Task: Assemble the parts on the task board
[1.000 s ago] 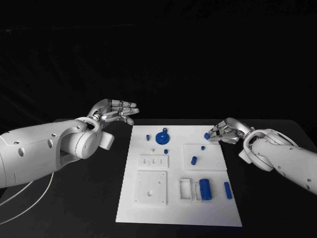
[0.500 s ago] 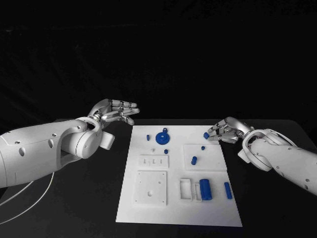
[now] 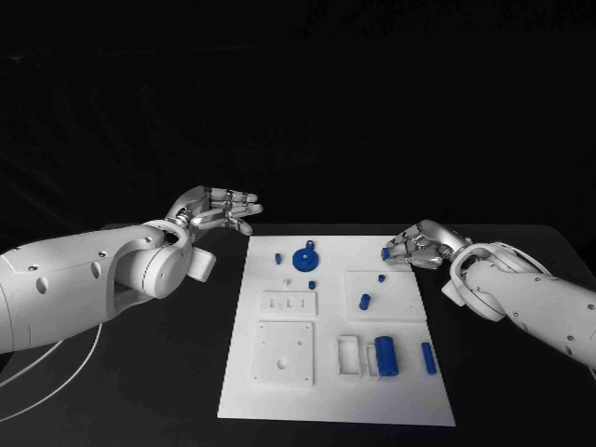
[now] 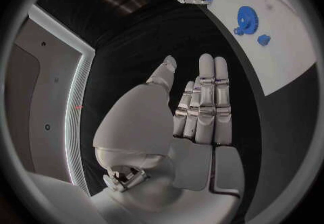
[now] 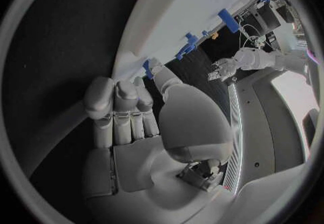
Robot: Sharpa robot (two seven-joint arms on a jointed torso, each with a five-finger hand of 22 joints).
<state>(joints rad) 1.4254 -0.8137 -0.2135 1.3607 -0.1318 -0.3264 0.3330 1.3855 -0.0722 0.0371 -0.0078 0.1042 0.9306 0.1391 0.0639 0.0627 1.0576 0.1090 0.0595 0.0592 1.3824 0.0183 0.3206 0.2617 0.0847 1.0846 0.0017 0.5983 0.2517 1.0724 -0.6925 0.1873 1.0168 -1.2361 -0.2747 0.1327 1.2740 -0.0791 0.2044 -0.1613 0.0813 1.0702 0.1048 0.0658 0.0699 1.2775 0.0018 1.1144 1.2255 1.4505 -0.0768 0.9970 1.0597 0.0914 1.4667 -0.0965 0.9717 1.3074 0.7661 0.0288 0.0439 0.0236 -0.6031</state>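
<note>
- Where the black table carries it, the white task board lies in the middle, its long sides running from the near edge toward the far edge.
- A blue gear-shaped part rests near the board's far edge, with a small blue piece just beside it on the left and another just nearer.
- A raised white panel on the board's right half holds a small blue peg and an oblong blue piece.
- Along the near-right part stand a thick blue cylinder in a white holder and a slim blue bar beside it.
- Plain white plates sit on the board's left half.
- The right hand is at the board's far-right corner, fingers curled, pinching a small blue part between thumb and fingertip; the right wrist view shows that blue bit at the thumb tip.
- The left hand hovers beyond the board's far-left corner, off the board, holding nothing, its fingers extended side by side.
</note>
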